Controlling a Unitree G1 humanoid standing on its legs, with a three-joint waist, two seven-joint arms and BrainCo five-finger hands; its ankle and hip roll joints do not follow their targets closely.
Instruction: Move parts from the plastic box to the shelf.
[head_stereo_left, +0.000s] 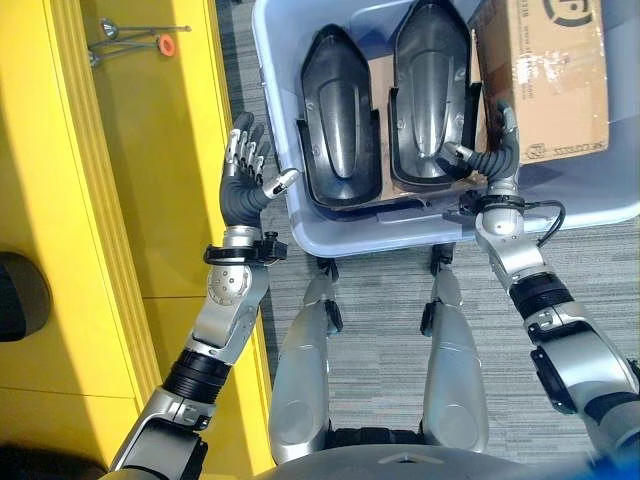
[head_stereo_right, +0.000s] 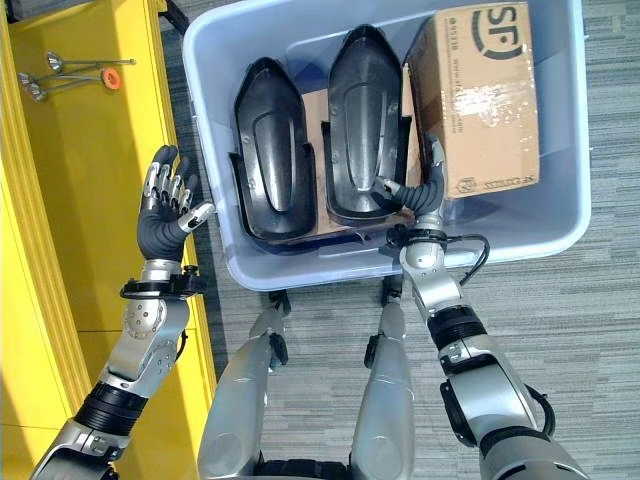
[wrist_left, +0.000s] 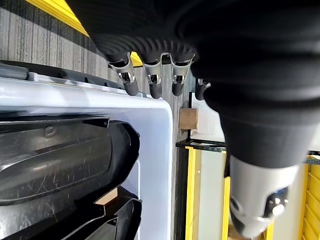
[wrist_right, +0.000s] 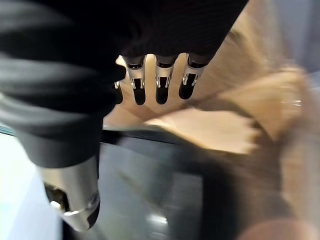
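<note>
A pale blue plastic box (head_stereo_left: 400, 236) holds two black moulded parts side by side, the left part (head_stereo_left: 338, 110) and the right part (head_stereo_left: 430, 90). My right hand (head_stereo_left: 495, 155) is inside the box at its near wall. It sits between the right part and a cardboard carton (head_stereo_left: 545, 70), open, with fingers (wrist_right: 160, 85) straight along the carton and the thumb reaching toward the part's near rim. My left hand (head_stereo_left: 245, 178) hovers open outside the box's left wall (wrist_left: 155, 125), above the edge of the yellow shelf (head_stereo_left: 150, 160). Neither hand holds anything.
The yellow shelf runs down the left side. A few metal pieces with an orange ring (head_stereo_left: 165, 45) lie on it at the far end. The carton takes up the box's right side. Grey carpet floor (head_stereo_left: 580, 250) surrounds the box.
</note>
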